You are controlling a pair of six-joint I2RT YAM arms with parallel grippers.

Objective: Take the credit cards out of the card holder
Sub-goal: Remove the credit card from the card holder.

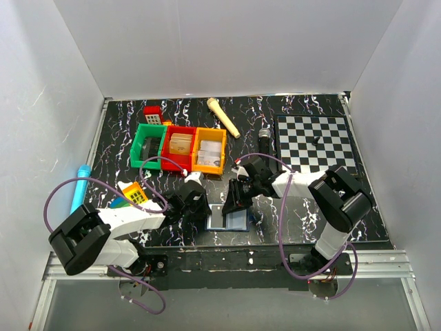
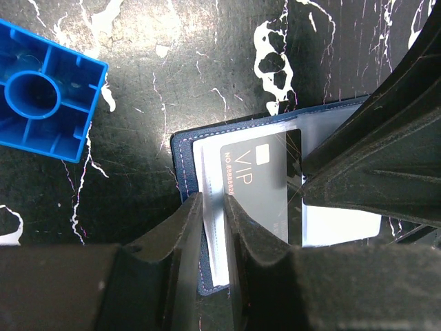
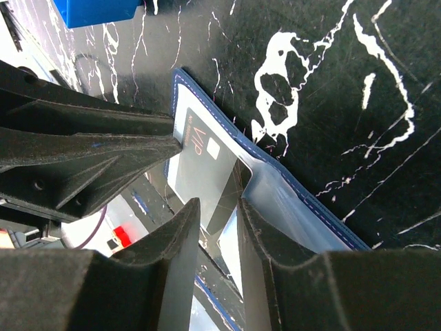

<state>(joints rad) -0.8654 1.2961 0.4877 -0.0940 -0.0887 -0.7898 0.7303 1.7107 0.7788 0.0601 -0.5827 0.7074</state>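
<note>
Closest to the lenses, the left claw [image 2: 213,205] and the right claw [image 3: 219,207] both reach down onto the card holder [image 1: 231,218]. White walls [image 1: 220,41] box in a black worktop [image 1: 172,114] veined with white like marble. At its far right lies a chessboard [image 1: 313,141]; left of centre a green bin [image 1: 147,146], a red bin [image 1: 179,146] and an orange bin [image 1: 209,149] stand in a row.

The card holder lies open near the front edge, between the two arms, with a black VIP card [image 2: 258,186] under its clear sleeve. A blue block [image 2: 41,96] lies near it, not touching.

The left claw's fingers stand a thin slit apart at the holder's left edge, with a white card [image 2: 209,162] showing in the slit; whether they pinch it I cannot tell. The right claw is slightly parted, its tips at the black card's corner.
</note>
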